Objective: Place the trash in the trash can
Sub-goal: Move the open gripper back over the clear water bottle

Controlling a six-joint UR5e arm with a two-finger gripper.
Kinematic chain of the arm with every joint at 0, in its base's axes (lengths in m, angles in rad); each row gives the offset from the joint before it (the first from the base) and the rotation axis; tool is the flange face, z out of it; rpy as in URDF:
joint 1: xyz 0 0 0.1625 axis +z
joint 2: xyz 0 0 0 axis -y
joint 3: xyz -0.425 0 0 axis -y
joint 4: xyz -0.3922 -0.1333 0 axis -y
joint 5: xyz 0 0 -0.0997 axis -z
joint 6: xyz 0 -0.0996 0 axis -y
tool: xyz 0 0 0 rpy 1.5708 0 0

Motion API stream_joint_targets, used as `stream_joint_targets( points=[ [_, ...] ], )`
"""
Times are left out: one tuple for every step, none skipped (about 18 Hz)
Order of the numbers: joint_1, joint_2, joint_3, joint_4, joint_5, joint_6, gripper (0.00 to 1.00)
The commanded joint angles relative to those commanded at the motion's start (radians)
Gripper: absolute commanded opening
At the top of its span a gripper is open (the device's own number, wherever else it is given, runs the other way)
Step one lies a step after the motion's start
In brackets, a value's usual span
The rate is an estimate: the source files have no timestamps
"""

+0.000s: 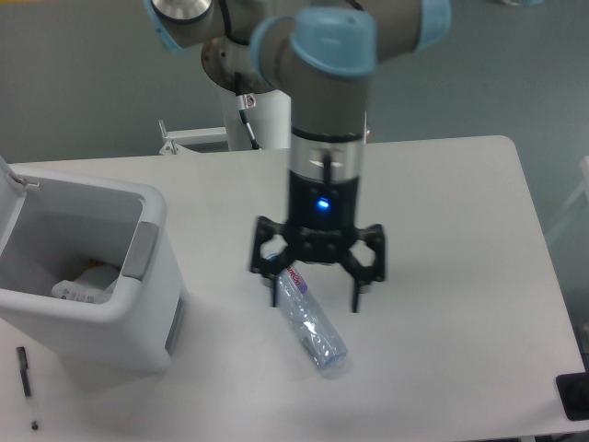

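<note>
A clear bluish crushed plastic bottle [313,324] with a red-and-white label lies on the white table, slanting from upper left to lower right. My gripper [315,296] hangs tilted, high above the bottle's label end with its fingers open on either side of it, one finger [276,293] left and one right; it does not grip the bottle. The white trash can [138,304] stands at the left with its lid raised. A white crumpled paper wrapper [87,284] lies inside it.
A thin black pen [27,382] lies on the table in front of the trash can at the lower left. A dark object [574,396] sits at the table's right front edge. The arm's base stands behind the table's far edge.
</note>
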Motion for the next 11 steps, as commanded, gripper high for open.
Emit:
stream_joint_targets(
  points=[
    [0.009,-0.009,-0.002,0.000,0.000,0.008,1.00],
    [0.014,-0.017,-0.008,0.002,0.002,0.012,1.00],
    [0.015,-0.026,-0.012,0.000,0.005,0.015,1.00],
    [0.018,-0.034,-0.020,0.000,0.006,0.025,1.00],
    [0.020,-0.041,-0.031,0.000,0.008,0.040,1.00],
    [0.020,-0.046,-0.040,0.000,0.009,0.055,1.00],
    [0.020,-0.054,-0.046,0.000,0.009,0.069,1.00],
    [0.020,-0.063,-0.049,0.002,0.011,0.075,1.00],
    [0.019,-0.075,-0.048,0.000,0.011,0.077,1.00],
    [0.018,-0.089,-0.048,-0.002,0.011,0.077,1.00],
    [0.018,-0.100,-0.046,-0.002,0.011,0.075,1.00]
  ],
)
